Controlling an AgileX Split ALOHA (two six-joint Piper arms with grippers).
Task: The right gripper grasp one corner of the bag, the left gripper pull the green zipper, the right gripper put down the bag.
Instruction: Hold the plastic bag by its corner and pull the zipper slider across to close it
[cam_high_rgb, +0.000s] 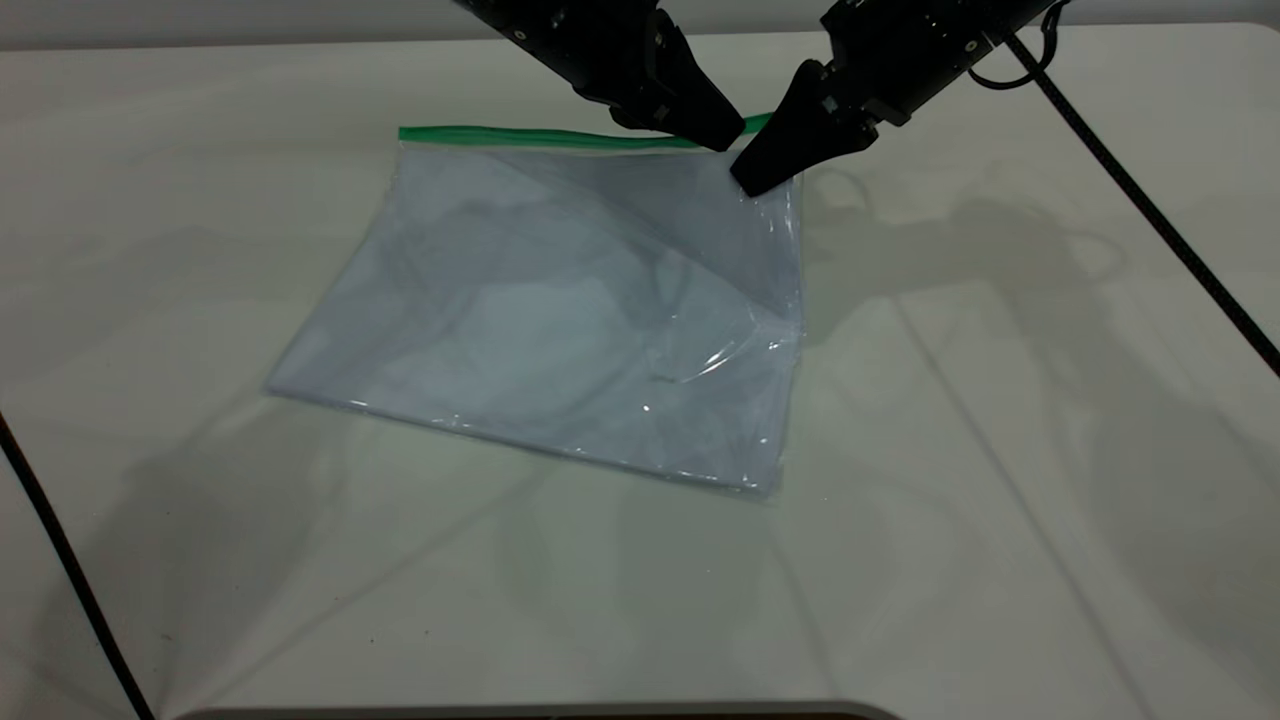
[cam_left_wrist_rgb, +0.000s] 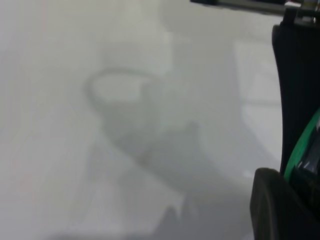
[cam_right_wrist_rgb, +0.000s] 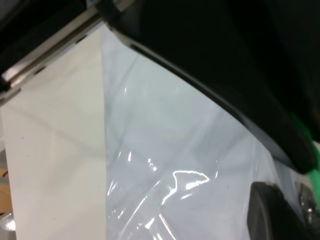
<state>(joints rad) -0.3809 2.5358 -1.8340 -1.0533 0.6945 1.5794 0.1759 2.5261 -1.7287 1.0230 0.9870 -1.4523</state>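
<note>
The bag (cam_high_rgb: 560, 320) lies on the white table (cam_high_rgb: 1000, 450), white sheets showing through it. Its green zipper (cam_high_rgb: 500, 134) runs along the far edge. My right gripper (cam_high_rgb: 752, 182) is shut on the bag's far right corner (cam_high_rgb: 785, 185), and that side is raised a little with a crease across the plastic. My left gripper (cam_high_rgb: 728, 138) is right beside it, shut on the green zipper near its right end. In the left wrist view the green zipper (cam_left_wrist_rgb: 306, 142) passes between the black fingers (cam_left_wrist_rgb: 275, 210). The right wrist view shows the bag (cam_right_wrist_rgb: 175, 150) and a finger (cam_right_wrist_rgb: 270, 210).
A black cable (cam_high_rgb: 1150, 210) runs diagonally over the table's right side. Another cable (cam_high_rgb: 60, 560) crosses the near left corner. The two grippers stand very close together at the far edge.
</note>
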